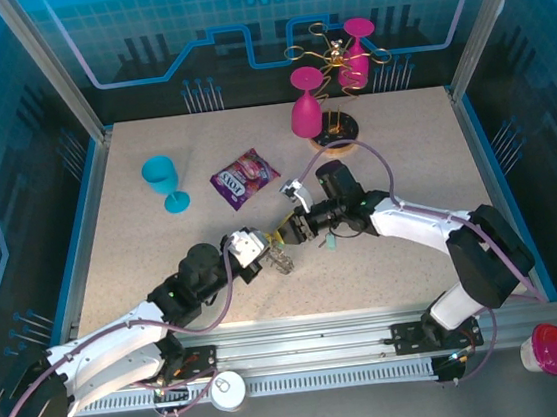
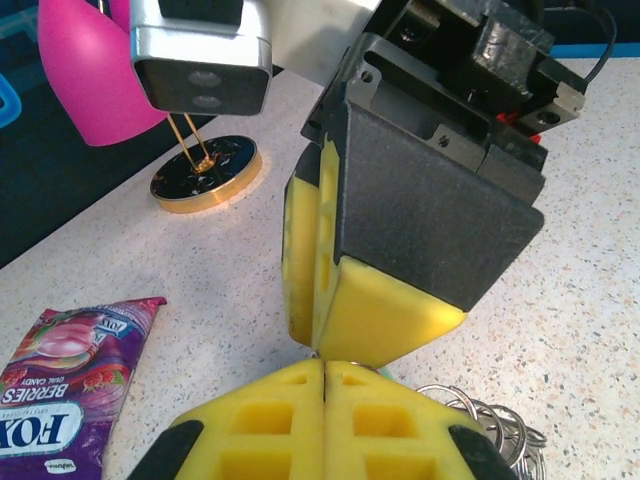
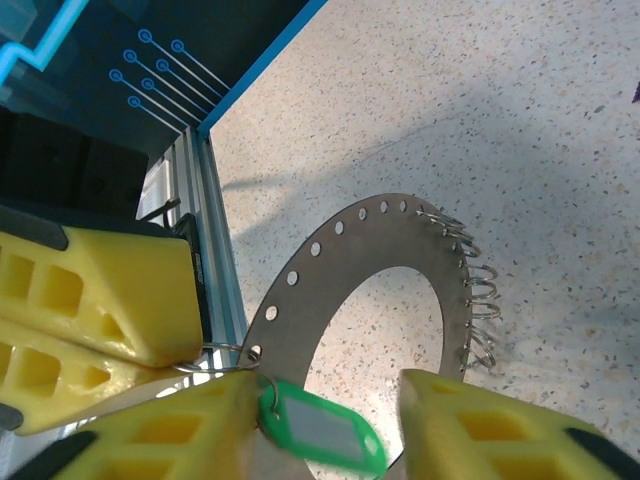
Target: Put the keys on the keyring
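Your left pincer (image 2: 325, 385) is clamped on one wire loop of the keyring (image 3: 400, 240), near the snack packet (image 1: 245, 178) on its arm side, while your right pincer (image 3: 330, 395) gapes around the green key (image 3: 322, 437), so a half-threaded key could slip off.

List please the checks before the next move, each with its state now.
1. Left gripper shut on a wire loop at the rim of the keyring: ok.
2. Right gripper open, one finger on each side of the green key: ok.
3. Green key fully threaded on its loop: cannot tell.
4. Second key found: cannot tell; a small greenish thing lies under the right arm.
5. Packet and rack base apart from both grippers: ok.
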`<state>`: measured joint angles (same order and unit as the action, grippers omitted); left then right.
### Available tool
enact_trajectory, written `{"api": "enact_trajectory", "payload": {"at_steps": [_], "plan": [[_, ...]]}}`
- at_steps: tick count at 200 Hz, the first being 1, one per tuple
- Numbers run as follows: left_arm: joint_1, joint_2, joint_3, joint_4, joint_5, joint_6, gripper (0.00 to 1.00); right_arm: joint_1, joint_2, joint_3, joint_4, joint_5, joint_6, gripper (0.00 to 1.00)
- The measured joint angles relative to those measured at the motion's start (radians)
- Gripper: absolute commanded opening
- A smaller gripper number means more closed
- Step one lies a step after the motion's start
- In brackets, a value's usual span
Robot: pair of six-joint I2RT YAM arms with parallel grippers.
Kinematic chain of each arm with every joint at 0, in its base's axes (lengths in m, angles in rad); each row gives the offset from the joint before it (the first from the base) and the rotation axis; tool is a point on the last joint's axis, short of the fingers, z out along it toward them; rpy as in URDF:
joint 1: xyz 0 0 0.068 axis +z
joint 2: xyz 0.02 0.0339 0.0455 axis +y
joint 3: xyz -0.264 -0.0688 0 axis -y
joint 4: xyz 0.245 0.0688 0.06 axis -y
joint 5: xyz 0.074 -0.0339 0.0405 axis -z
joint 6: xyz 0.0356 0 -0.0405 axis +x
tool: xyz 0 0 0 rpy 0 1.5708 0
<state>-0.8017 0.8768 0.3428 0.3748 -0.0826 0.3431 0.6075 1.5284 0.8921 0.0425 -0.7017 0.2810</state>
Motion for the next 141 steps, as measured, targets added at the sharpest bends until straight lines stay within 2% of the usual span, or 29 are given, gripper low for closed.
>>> {"api": "enact_trajectory", "payload": {"at_steps": [104,141], "plan": [[-0.006,0.000,-0.006,0.016,0.000,-0.005,0.00,-0.035,-0.050,-0.018,0.002,-0.039,-0.038,0.47],[-0.006,0.000,-0.014,0.019,0.000,-0.012,0.00,-0.035,-0.091,-0.051,-0.002,0.014,-0.100,0.42]]}}
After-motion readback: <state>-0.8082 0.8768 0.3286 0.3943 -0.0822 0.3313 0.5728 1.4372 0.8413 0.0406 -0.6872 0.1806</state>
